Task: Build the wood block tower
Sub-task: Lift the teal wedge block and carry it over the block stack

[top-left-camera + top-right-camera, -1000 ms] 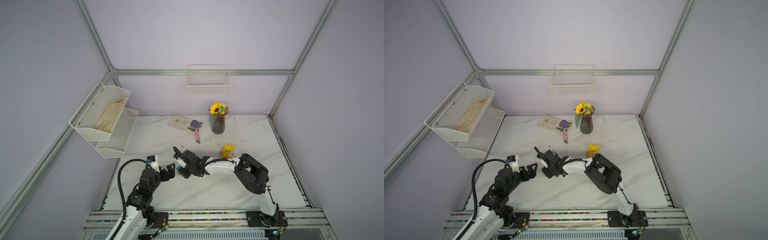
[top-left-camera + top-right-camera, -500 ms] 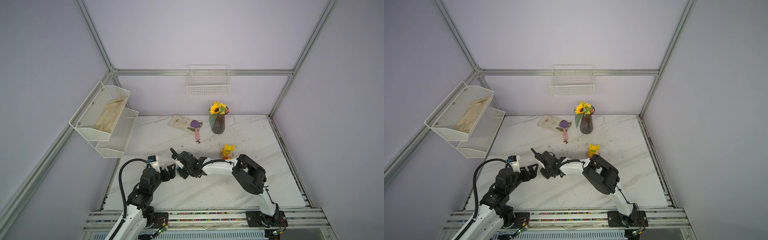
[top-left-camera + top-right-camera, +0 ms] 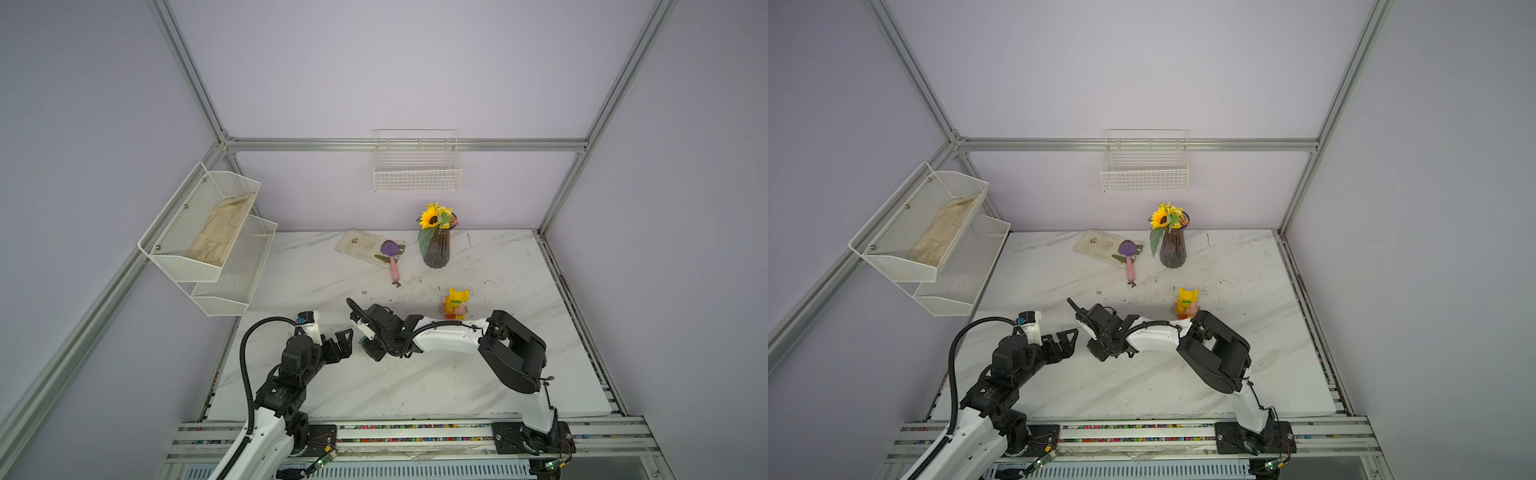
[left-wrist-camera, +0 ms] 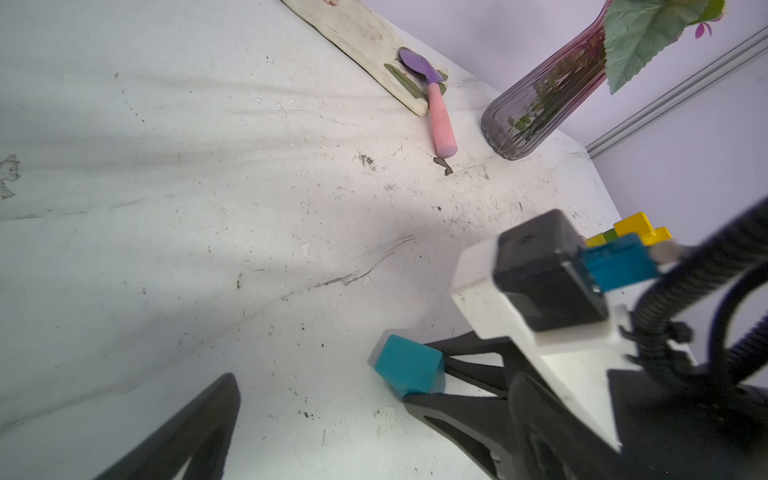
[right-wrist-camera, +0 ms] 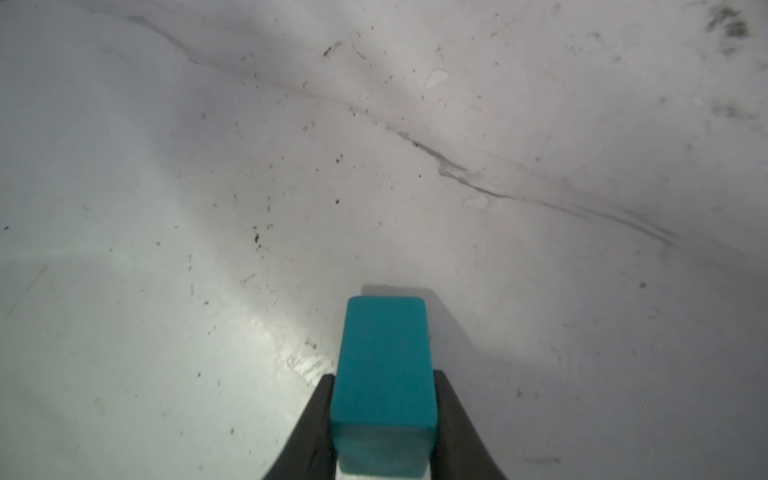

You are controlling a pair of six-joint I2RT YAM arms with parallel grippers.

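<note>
Near left on worktop [image 3: 415, 386] | right claw [image 5: 382, 376] squeezes teal block [image 5: 384, 357] | left claw [image 3: 341, 341] wide, empty | lift straight, carry slowly to tower [image 3: 455, 305]

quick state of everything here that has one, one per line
right tool, shut on the teal block
left tool, open, empty
teal block, gripped, apart from the tower
tower, upright on the table, yellow arch on top
vase, upright, holding a sunflower
scoop, lying flat, head on the tray
</note>
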